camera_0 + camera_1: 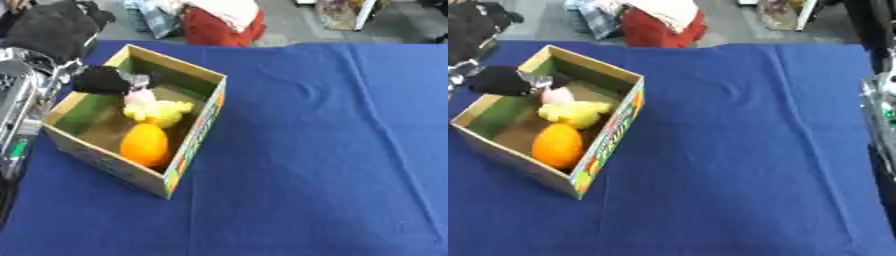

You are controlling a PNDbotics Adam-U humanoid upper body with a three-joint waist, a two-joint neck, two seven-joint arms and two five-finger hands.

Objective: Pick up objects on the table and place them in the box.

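Observation:
An open cardboard box [199, 125] stands on the left of the blue table [315, 150]. Inside it lie an orange ball-like fruit [144, 144], a yellow plush toy [160, 112] and a small pink thing [137, 96]. My left hand [103, 80], black with silver parts, hangs over the box's far left corner, just above the pink thing; whether it touches the pink thing is unclear. Its silver forearm [19, 110] comes in along the left edge. Of my right arm only a silver piece [881, 102] shows at the right edge; the hand itself is out of view.
Beyond the far table edge lie a red bag [219, 27] with light cloth on it and other clutter on the floor. A dark bundle [52, 30] sits at the top left. Blue cloth stretches right of the box.

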